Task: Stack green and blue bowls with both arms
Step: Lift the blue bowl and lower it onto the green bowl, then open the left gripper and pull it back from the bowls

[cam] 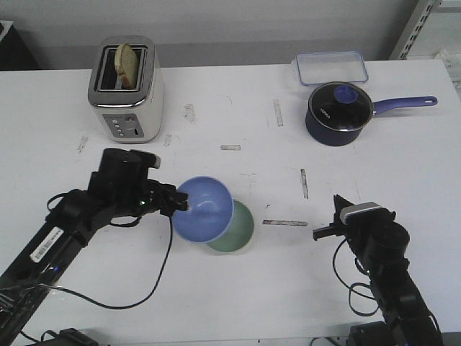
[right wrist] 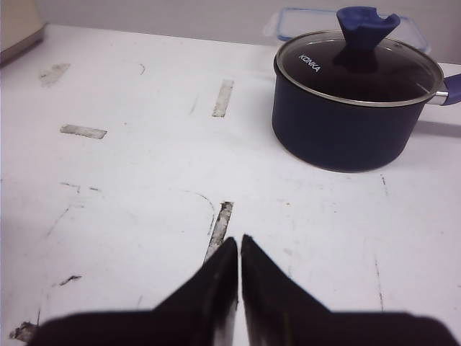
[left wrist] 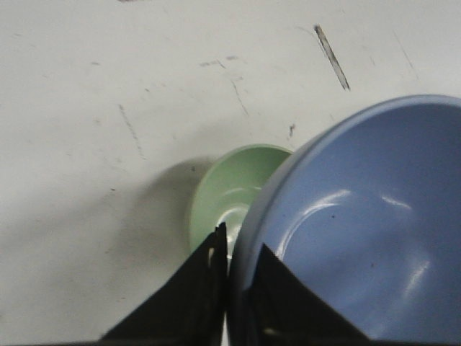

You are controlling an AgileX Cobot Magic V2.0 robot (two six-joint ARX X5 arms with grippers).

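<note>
My left gripper [cam: 181, 204] is shut on the rim of the periwinkle blue bowl [cam: 204, 209] and holds it tilted above the table, partly over the mint green bowl [cam: 238, 232], which rests on the table in the middle front. In the left wrist view the blue bowl [left wrist: 360, 223] fills the right side, its rim pinched between the fingers [left wrist: 209, 288], with the green bowl [left wrist: 230, 194] beyond and below. My right gripper [cam: 317, 233] is shut and empty, to the right of the bowls; the right wrist view shows its closed tips [right wrist: 239, 249] over bare table.
A dark blue saucepan [cam: 337, 112] with lid and long handle stands at the back right, a clear container [cam: 331, 68] behind it. A toaster [cam: 126, 81] with a bread slice stands at the back left. Tape marks dot the white table [cam: 238, 303].
</note>
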